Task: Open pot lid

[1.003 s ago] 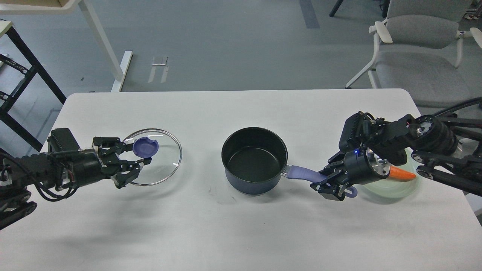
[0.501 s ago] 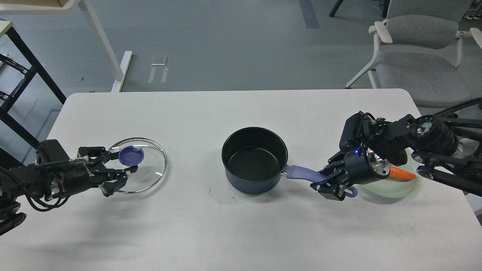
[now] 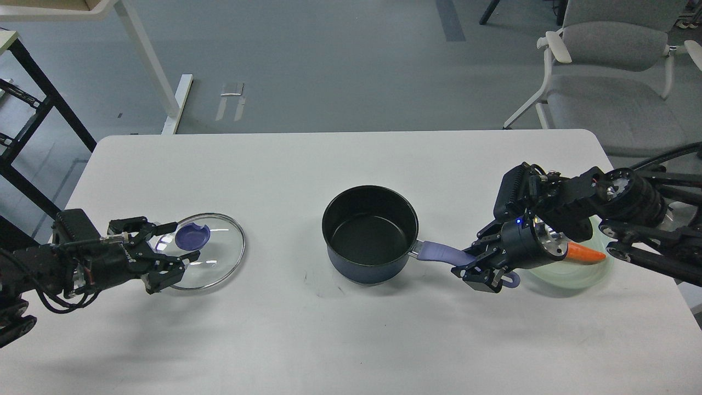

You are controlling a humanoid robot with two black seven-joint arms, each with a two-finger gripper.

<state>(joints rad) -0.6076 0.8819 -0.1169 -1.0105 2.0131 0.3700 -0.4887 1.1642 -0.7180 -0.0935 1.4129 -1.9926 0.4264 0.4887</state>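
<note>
The dark blue pot [image 3: 370, 236] stands uncovered and empty at the table's middle, its purple handle [image 3: 441, 253] pointing right. My right gripper [image 3: 482, 266] is shut on the end of that handle. The glass lid [image 3: 211, 258] with its purple knob [image 3: 192, 237] lies flat on the table at the left, well away from the pot. My left gripper [image 3: 167, 249] is open at the lid's left edge. Its fingers stand either side of the knob and hold nothing.
A pale green plate [image 3: 570, 277] with an orange carrot [image 3: 586, 253] sits at the right, partly behind my right wrist. A grey chair [image 3: 614, 82] stands beyond the table's far right corner. A white table leg [image 3: 159, 71] is on the floor at the far left.
My left arm moved the lid left and toward me, set it down flat, then let go of the knob and drew back slightly. The right gripper and pot stayed still.
</note>
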